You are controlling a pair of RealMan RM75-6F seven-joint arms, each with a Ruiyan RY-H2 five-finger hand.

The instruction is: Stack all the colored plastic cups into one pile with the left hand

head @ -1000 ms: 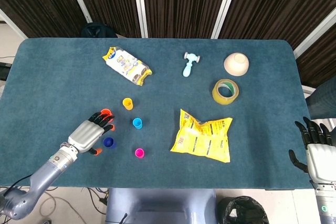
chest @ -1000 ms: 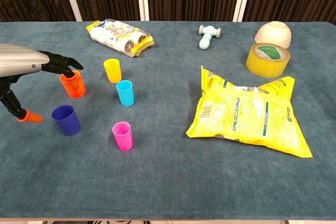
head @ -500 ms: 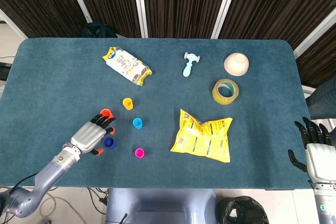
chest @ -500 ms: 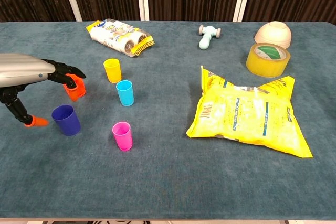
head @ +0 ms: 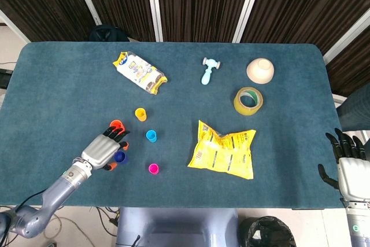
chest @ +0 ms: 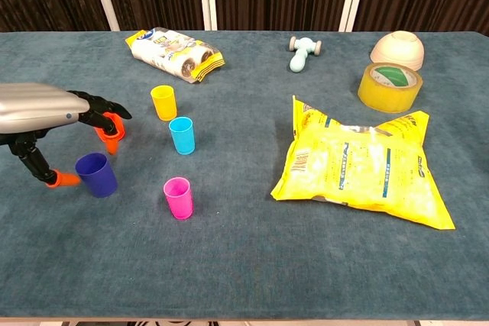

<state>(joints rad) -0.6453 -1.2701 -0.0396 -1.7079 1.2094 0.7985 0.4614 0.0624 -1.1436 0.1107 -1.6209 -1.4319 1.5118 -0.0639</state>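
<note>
Lowering my left hand to the orange cup (chest: 111, 132), still standing on the worktop (chest: 252, 265); first stack imminent, I judge. Right hand (head: 350, 166) idling, fingers apart.

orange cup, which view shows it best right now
The chest view: the orange cup shows from the side, its lower wall visible under the left hand's dark fingers. The head view looks straight down, so only a bit of its orange rim shows beyond the hand.
</note>
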